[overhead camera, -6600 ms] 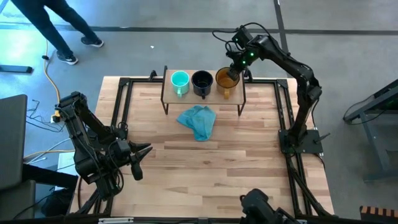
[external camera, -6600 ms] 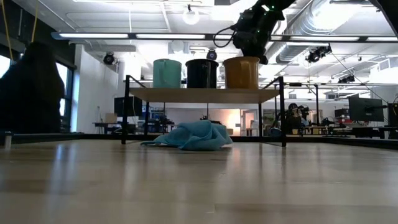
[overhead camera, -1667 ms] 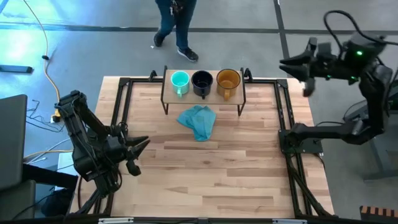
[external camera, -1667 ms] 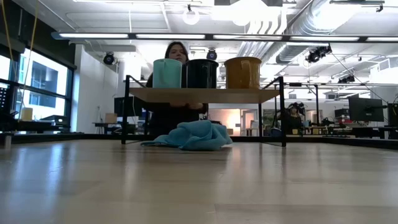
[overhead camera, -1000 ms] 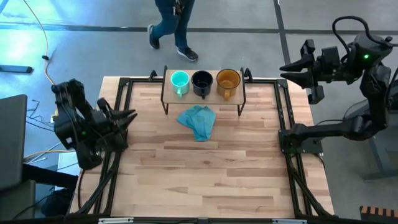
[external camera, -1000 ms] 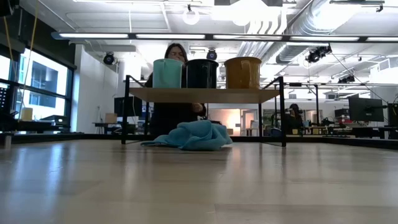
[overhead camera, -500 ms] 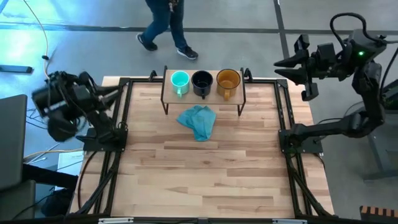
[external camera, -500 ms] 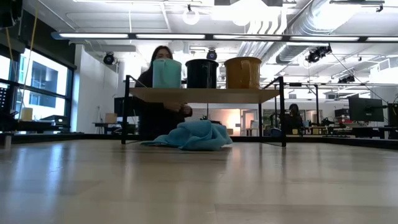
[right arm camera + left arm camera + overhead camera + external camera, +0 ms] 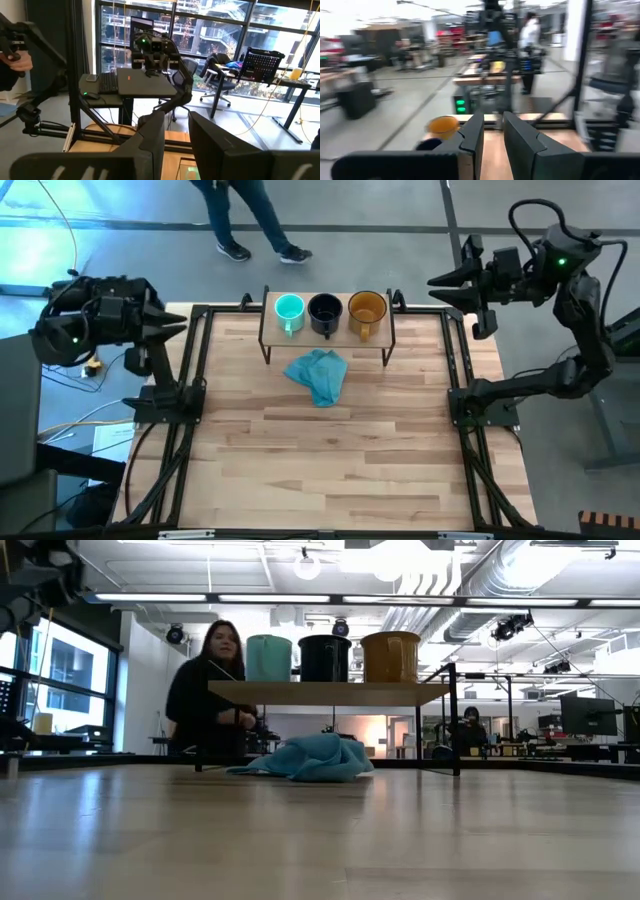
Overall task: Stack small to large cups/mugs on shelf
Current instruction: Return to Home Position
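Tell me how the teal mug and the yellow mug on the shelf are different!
Colour: the teal mug is blue-green, the yellow mug is amber. Place: the teal mug stands at the left end of the shelf in the high view, the yellow mug at its right end, with a black mug between. Size: the yellow mug looks wider than the teal mug. Both stand upright.

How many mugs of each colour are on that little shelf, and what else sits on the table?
Teal mug: 1
Black mug: 1
Amber mug: 1
Shelf: 1
Blue-teal cloth: 1
Total: 5
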Available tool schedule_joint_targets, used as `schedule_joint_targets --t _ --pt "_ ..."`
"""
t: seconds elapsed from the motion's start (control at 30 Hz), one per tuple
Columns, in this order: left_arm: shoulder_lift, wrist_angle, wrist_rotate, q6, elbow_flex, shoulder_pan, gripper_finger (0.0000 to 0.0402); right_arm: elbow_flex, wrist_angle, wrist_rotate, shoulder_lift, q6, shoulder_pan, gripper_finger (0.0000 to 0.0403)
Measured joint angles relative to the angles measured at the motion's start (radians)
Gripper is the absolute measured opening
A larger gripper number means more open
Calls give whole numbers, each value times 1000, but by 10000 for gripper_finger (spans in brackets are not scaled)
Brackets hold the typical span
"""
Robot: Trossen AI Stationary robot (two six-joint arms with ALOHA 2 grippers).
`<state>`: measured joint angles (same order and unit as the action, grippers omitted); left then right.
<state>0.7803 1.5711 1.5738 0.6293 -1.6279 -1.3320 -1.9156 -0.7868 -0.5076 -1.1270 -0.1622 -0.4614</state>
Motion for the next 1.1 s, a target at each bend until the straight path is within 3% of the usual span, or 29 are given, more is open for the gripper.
schedule_joint_targets --t 0.13,0.27,0.77,1.1 --pt "-36 0 -3 1 29 -91 62 0 6 -1 2 5 0 81" --pt "-73 0 -4 26 50 -65 62 0 6 -1 5 27 0 81" --pt "-76 0 -3 48 141 440 62 0 -15 -1 24 24 0 81" --pt "-77 -1 -3 86 184 653 62 0 -40 1 35 -3 0 80"
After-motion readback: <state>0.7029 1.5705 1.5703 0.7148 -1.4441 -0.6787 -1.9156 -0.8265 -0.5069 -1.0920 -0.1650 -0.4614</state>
